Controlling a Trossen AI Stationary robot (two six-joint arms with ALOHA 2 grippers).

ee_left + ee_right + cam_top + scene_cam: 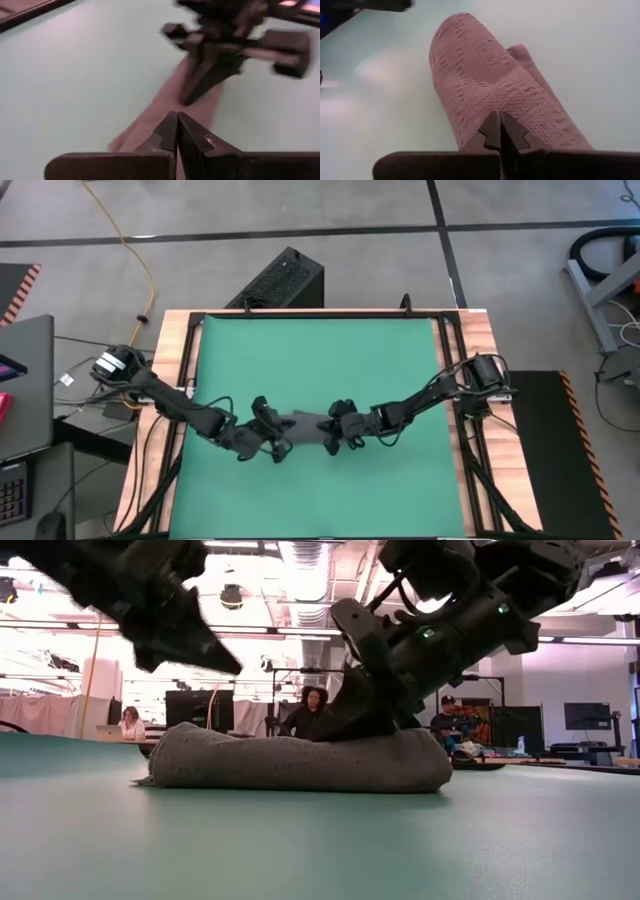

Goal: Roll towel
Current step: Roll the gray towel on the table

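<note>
Green matting [320, 360] covers the table you are working over, framed by a wooden border, with grey floor and a black box beyond the far edge. The towel lies at about the centre of the mat, already gathered into a low, long bundle running across the table; in the low view it reads as a thick grey roll [300, 760] resting flat on the mat. Note the left gripper [272, 442] at the bundle's 9 o'clock end and the right gripper [335, 432] at its 3 o'clock end: each arm covers one end, which in your judgement keeps the roll even along its length. In the right wrist view the right gripper's fingers [501, 131] are closed together with their tips pressed onto the cloth [485, 85]; they pin the fabric, with no fold visibly pinched between them. In the left wrist view the left gripper's fingers [176, 131] are likewise closed tip to tip and poised above the towel [165, 107], with the right arm planted on the cloth farther along it. The low view shows one arm raised clear of the roll and the other bearing down on its top. Judge the roll as largely formed.
</note>
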